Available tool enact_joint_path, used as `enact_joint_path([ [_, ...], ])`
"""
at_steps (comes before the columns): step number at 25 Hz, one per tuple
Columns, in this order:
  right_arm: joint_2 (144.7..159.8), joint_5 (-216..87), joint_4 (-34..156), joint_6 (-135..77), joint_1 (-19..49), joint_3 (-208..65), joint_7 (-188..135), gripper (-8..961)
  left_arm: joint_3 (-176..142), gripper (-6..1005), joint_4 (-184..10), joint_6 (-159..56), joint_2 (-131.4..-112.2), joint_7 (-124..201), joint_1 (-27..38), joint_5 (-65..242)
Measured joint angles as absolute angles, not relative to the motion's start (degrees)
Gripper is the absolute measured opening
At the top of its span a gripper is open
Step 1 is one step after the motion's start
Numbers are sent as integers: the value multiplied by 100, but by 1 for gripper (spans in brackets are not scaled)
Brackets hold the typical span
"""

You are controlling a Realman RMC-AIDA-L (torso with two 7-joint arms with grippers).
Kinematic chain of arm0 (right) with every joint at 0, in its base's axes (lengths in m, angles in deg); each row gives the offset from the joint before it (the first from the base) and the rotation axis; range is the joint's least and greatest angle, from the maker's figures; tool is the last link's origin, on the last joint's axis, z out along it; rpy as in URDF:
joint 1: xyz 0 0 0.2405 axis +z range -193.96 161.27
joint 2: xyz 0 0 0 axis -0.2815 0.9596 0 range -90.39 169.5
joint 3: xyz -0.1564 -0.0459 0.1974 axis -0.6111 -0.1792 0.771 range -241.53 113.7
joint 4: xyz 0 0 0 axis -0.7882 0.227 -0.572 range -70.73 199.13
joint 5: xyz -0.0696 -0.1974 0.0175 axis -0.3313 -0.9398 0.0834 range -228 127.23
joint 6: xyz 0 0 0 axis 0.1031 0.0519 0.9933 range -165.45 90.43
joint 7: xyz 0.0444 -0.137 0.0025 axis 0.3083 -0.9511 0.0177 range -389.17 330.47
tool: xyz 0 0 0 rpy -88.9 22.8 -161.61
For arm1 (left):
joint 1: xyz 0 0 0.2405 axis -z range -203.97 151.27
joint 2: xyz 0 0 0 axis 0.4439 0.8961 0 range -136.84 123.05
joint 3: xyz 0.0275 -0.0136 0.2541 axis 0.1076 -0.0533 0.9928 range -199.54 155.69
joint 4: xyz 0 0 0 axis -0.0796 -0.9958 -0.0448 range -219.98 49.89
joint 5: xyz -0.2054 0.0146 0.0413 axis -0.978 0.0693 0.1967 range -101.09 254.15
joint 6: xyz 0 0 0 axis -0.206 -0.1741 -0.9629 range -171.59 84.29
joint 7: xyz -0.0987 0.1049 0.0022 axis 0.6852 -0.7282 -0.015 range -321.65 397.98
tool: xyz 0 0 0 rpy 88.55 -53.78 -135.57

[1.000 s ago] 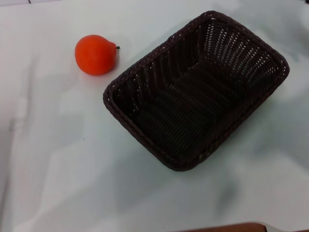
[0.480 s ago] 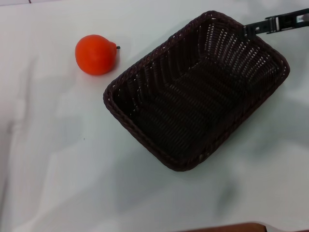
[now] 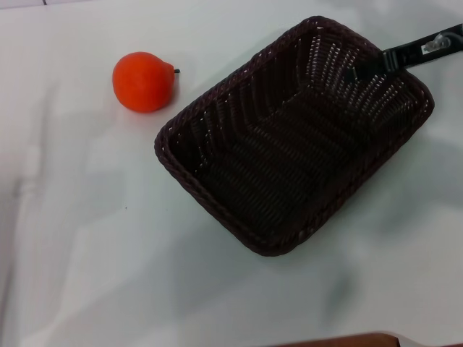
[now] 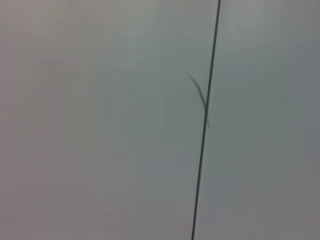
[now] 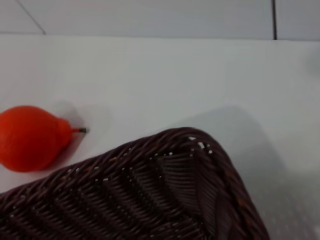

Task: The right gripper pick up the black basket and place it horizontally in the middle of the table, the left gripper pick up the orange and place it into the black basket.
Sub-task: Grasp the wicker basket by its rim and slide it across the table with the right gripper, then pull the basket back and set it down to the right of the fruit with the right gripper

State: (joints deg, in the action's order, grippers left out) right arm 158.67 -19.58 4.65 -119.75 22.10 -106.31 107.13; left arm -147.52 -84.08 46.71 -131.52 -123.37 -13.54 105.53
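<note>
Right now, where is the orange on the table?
In the head view the orange lies on the robot's left side of the table, apart from the black basket, just beyond its left corner.

White table (image 3: 87, 253), slightly glossy. Black basket (image 3: 289, 137) sits on it, skewed diagonally, right of centre. Orange (image 3: 143, 82) rests on the table just beside the basket's left corner, not touching.

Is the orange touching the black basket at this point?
Apart. The head view shows a strip of white table between the orange and the black basket rim; the right wrist view shows the same gap beside the stem.
</note>
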Motion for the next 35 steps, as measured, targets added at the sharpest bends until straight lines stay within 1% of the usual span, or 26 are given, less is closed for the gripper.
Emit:
enact_joint_path([
  [3,15859,-1962,466,-11981,2217,-10742,10715,842,-14748,895,-8408,4671,-13152,-12338,-1354,10553],
  [9,15849,-2008,466,-11976,2216,-10819,10743,619,-14720,894,-8408,4728,-13152,-12338,-1407,10560],
  [14,15849,-2031,465,-11947,2208,-10811,10940,366,-14716,893,-8392,4741,-13152,-12335,-1411,10574],
  [20,15879,-1933,387,-12163,2091,-10735,11467,193,-14711,892,-8263,4785,-13120,-12334,-1305,10570],
  [24,15894,-1327,354,-12249,1742,-10673,11683,191,-14656,891,-8126,4774,-13121,-12348,-1273,10581],
  [29,15895,-459,238,-12239,1127,-10522,11918,189,-14639,891,-8135,4699,-13123,-12354,-1197,10597],
  [35,15960,-15,218,-12077,601,-10353,12088,188,-14629,890,-8102,4597,-13106,-12368,-1150,10602],
])
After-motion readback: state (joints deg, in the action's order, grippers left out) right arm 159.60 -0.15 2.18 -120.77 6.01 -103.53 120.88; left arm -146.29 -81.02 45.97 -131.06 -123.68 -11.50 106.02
